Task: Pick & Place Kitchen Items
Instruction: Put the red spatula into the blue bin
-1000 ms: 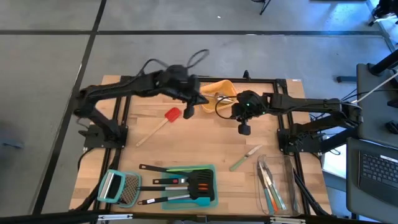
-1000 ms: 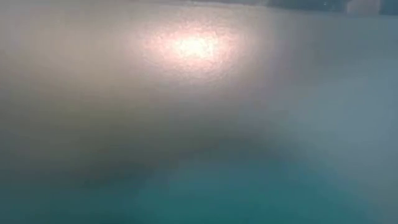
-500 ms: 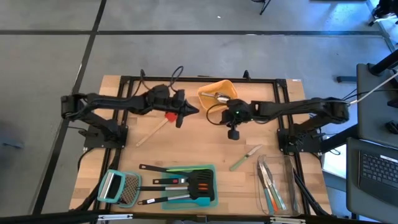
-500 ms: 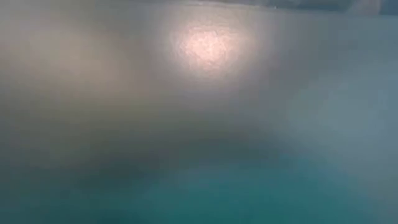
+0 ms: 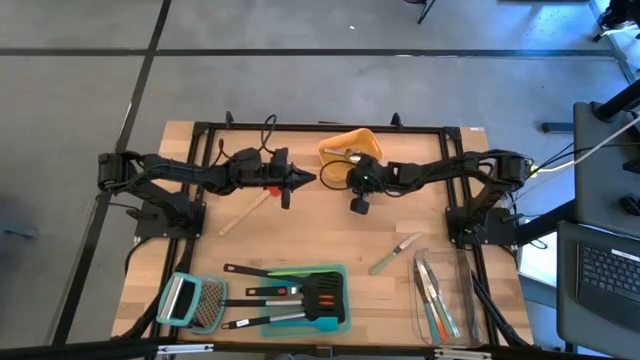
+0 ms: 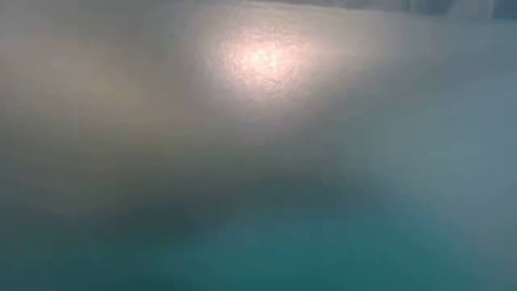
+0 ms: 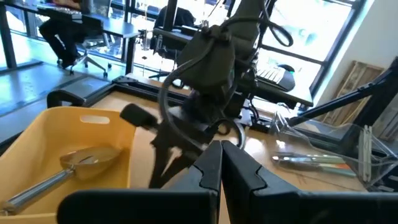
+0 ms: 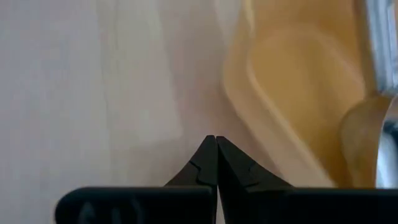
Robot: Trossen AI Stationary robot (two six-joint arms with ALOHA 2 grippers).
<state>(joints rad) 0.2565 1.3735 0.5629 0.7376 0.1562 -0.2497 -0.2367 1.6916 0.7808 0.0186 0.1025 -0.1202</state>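
Currently, left tool (image 5: 310, 178): fingers together, empty.
Right tool (image 5: 330, 177): together, empty.
Red turner (image 5: 247, 207): beneath left arm, handle toward 7 o'clock; left nearer.

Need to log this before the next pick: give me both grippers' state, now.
Left gripper: shut, holding nothing, at the table's middle near the orange container.
Right gripper: shut, holding nothing, beside the same container.

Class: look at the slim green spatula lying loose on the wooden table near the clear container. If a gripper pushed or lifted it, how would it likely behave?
The green spatula lies flat and slim, so it would probably slide or pivot rather than roll. It looks light for its length. Gripped at one end, it might tilt; its pale tip may flex.
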